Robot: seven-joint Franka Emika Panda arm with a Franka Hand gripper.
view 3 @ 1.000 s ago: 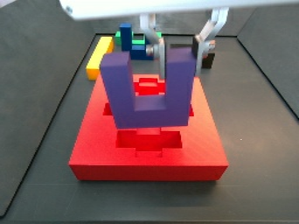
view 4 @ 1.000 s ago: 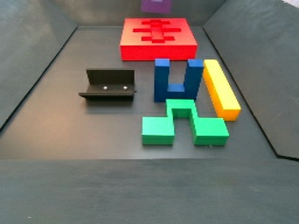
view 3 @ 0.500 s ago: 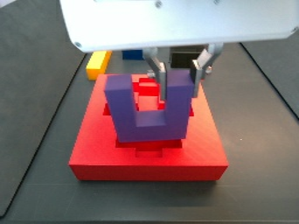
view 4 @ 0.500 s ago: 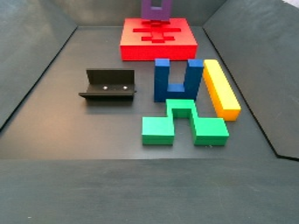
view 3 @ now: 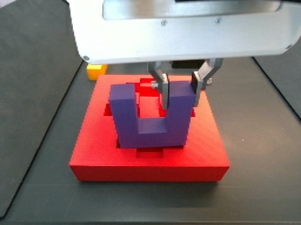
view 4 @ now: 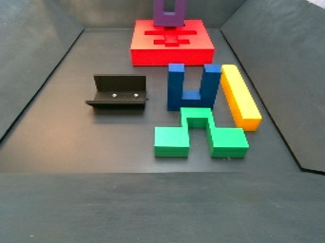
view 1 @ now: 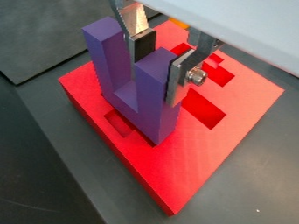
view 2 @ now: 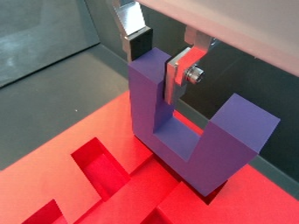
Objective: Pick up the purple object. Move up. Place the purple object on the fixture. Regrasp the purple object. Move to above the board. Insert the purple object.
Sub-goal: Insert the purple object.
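The purple object [view 3: 147, 123] is a U-shaped block held upright, prongs up. My gripper [view 3: 177, 88] is shut on one prong; both wrist views show that prong pinched between the silver finger plates, with the gripper [view 1: 158, 57] [view 2: 158, 57] above the purple object [view 1: 135, 83] [view 2: 193, 131]. Its base is low over the red board [view 3: 106, 158] [view 1: 228, 144] [view 2: 59, 188], at a recessed cutout near one edge; I cannot tell whether it touches. In a side view the purple object [view 4: 169, 13] stands at the board [view 4: 143, 52], far from the black fixture [view 4: 118, 92].
On the dark floor near the fixture lie a blue U-shaped block [view 4: 193, 85], a yellow bar [view 4: 238, 95] and a green piece [view 4: 200, 133]. The yellow bar [view 3: 91, 68] shows behind the board. Raised walls ring the floor.
The gripper has come down with the purple object, from well above the board to just at its top surface. Nothing else has moved.
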